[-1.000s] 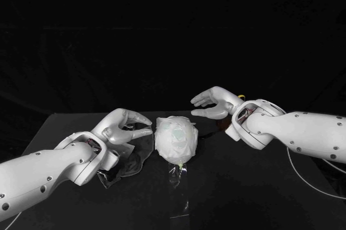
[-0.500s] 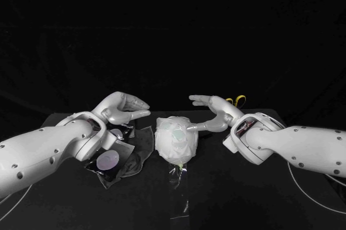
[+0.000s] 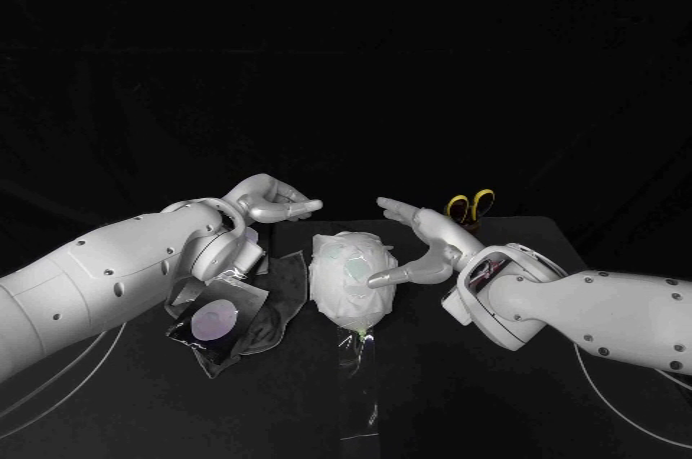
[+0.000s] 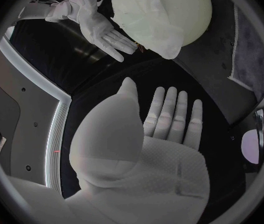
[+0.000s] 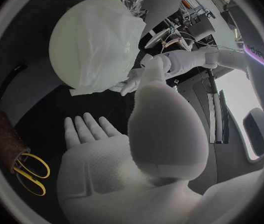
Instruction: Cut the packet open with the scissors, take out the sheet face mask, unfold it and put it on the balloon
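The pale balloon (image 3: 351, 276) lies in the middle of the table with the white sheet mask (image 3: 346, 262) draped over it; both show again in the wrist views as balloon (image 4: 188, 7) and balloon (image 5: 88, 40), with mask (image 4: 146, 15) and mask (image 5: 104, 50). My left hand (image 3: 271, 201) hovers left of the balloon, fingers spread, holding nothing. My right hand (image 3: 421, 247) stands just right of the balloon, fingers apart and empty, thumb close to the mask. The cut packet (image 3: 219, 317) lies at the left. The yellow-handled scissors (image 3: 467, 206) are at the back right.
A dark grey cloth (image 3: 277, 319) lies between the packet and the balloon. The balloon's knotted neck and a shiny strip (image 3: 353, 344) point toward the table's front. A brown cup holds the scissors (image 5: 27, 171).
My left hand has come down and swung back off the packet, uncovering it. My right hand has moved toward the balloon's right side, uncovering the scissors.
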